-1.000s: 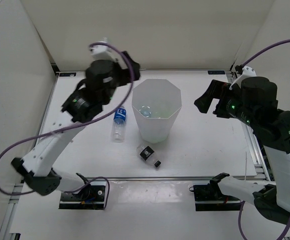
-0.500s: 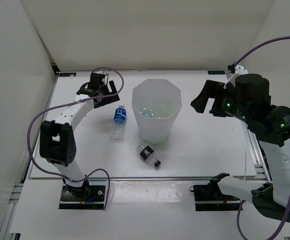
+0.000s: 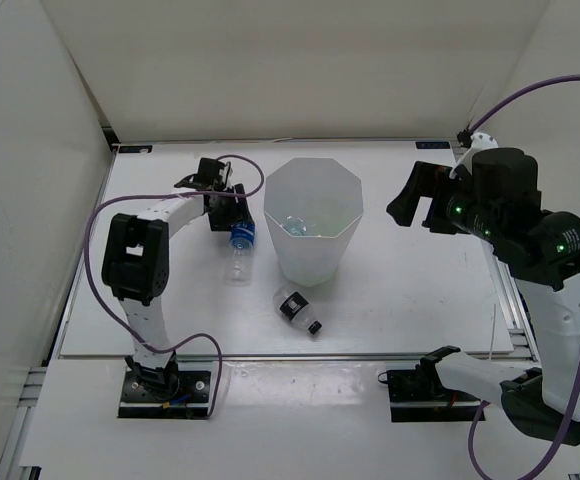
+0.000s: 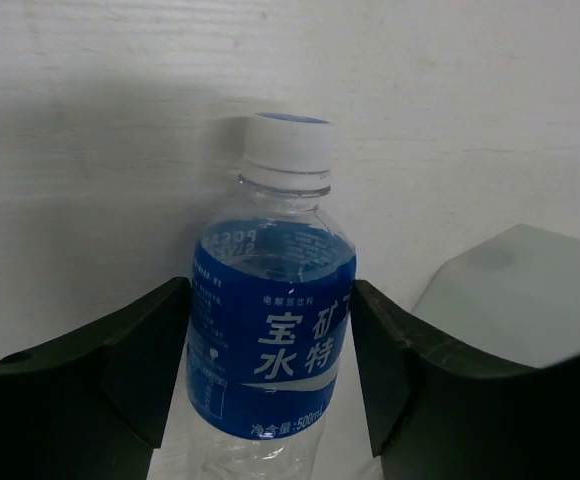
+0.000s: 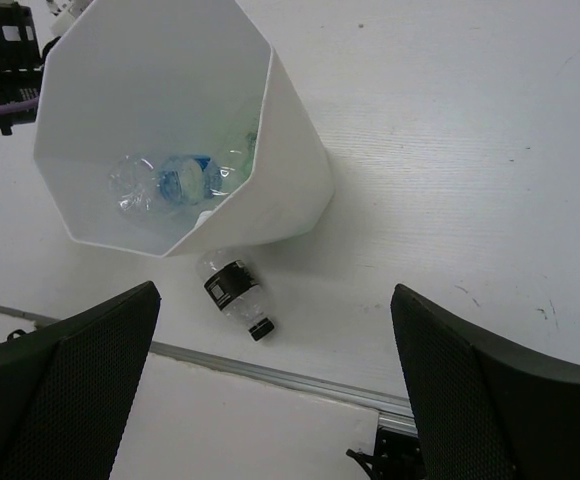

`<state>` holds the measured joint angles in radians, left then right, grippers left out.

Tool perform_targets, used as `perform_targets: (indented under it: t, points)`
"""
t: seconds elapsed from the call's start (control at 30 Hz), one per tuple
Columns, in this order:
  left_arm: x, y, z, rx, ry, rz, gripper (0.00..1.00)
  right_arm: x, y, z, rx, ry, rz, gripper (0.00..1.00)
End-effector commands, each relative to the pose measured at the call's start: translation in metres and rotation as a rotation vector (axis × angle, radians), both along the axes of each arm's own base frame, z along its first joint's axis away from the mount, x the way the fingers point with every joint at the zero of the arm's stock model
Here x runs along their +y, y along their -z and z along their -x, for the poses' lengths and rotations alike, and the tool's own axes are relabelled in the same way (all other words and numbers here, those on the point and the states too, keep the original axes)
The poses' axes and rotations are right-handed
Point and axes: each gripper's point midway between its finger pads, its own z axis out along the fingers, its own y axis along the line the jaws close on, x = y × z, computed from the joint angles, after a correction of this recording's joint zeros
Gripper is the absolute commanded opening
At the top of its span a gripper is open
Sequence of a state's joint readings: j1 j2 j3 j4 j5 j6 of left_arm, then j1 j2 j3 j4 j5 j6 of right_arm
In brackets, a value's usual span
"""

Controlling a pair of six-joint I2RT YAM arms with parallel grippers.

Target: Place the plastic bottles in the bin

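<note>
bottle (image 3: pixel 237 252) left of bin (image 3: pixel 310 258), 2nd bottle (image 3: pixel 298 310) before

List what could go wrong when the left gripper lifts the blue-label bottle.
1. The left gripper straddles the smooth, round bottle at its label, toward the cap end, so the bottle may slip or tilt when raised.
2. The bin stands close beside that bottle, and a careless swing could knock it.
3. The short bottle lies just in front of the bin. A shoved bin might send it rolling.
</note>
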<state>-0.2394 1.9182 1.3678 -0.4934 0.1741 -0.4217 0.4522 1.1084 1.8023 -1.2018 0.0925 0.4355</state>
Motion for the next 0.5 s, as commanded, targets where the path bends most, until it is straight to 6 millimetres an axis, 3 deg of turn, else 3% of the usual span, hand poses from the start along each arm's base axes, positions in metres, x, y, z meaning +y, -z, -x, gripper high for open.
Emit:
perform_targets:
  t: [0.0,0.1,0.2,0.23,0.3,0.33,0.4,0.43,0.47]
  points:
    - [-0.015,-0.003,0.011,0.020,0.046,0.046,0.73,-0.002,-0.006,-0.002,-0.034,-0.010,0.002,1.00]
    - [-0.002,-0.004,0.016,0.059,-0.041,-0.001,0.56,-0.003,-0.004,-0.006,-0.026,-0.001,0.006,1.00]
    - [0.011,-0.038,0.017,0.024,-0.137,-0.034,0.46,-0.001,-0.003,-0.009,-0.029,-0.006,0.013,1.00]
    - [0.021,-0.077,0.006,-0.071,-0.194,-0.055,0.44,0.001,-0.003,-0.008,-0.027,-0.016,0.007,1.00]
    - [0.017,-0.130,0.001,-0.190,-0.241,-0.046,0.44,0.001,0.000,-0.009,-0.015,-0.011,0.003,1.00]
    - [0.024,-0.191,-0.007,-0.331,-0.286,-0.043,0.44,0.004,0.002,-0.009,-0.009,-0.021,-0.002,1.00]
    - [0.020,-0.250,-0.005,-0.456,-0.325,-0.038,0.45,0.007,0.011,-0.009,0.024,-0.019,-0.012,1.00]
    - [0.026,-0.299,-0.003,-0.553,-0.375,-0.020,0.45,0.007,0.012,-0.011,0.024,-0.019,-0.012,1.00]
    - [0.020,-0.319,-0.001,-0.596,-0.373,0.001,0.45,0.007,0.017,-0.008,0.038,-0.013,-0.016,1.00]
